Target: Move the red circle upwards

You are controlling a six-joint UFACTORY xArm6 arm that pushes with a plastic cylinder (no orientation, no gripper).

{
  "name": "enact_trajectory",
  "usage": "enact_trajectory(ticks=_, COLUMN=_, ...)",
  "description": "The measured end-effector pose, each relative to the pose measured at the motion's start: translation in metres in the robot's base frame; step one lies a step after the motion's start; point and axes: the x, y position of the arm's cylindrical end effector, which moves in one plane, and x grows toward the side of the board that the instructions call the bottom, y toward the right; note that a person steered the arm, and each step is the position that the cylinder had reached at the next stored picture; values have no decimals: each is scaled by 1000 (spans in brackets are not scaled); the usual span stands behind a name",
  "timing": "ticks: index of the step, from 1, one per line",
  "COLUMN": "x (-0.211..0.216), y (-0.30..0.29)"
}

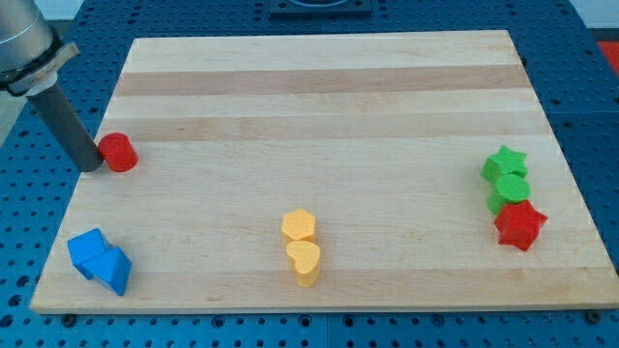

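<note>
The red circle point(119, 152) lies near the left edge of the wooden board point(319, 87), about halfway up. My tip point(90, 166) is at the board's left edge, touching or almost touching the red circle's left side, slightly below its middle. The dark rod leans up toward the view's top left corner.
Two blue blocks point(100, 260) sit at the bottom left. A yellow hexagon point(299, 225) and a yellow heart point(305, 261) stand at the bottom centre. At the right are a green star point(505, 162), a green block point(509, 191) and a red star point(520, 224).
</note>
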Motion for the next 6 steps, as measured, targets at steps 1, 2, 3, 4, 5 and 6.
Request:
enact_trajectory(ticks=1, x=25, y=-1)
enact_trajectory(ticks=2, x=43, y=12)
enact_trajectory(ticks=3, x=33, y=14)
enact_trajectory(ticks=4, x=16, y=14)
enact_trajectory(ticks=5, x=8, y=15)
enact_trajectory(ticks=6, x=3, y=15)
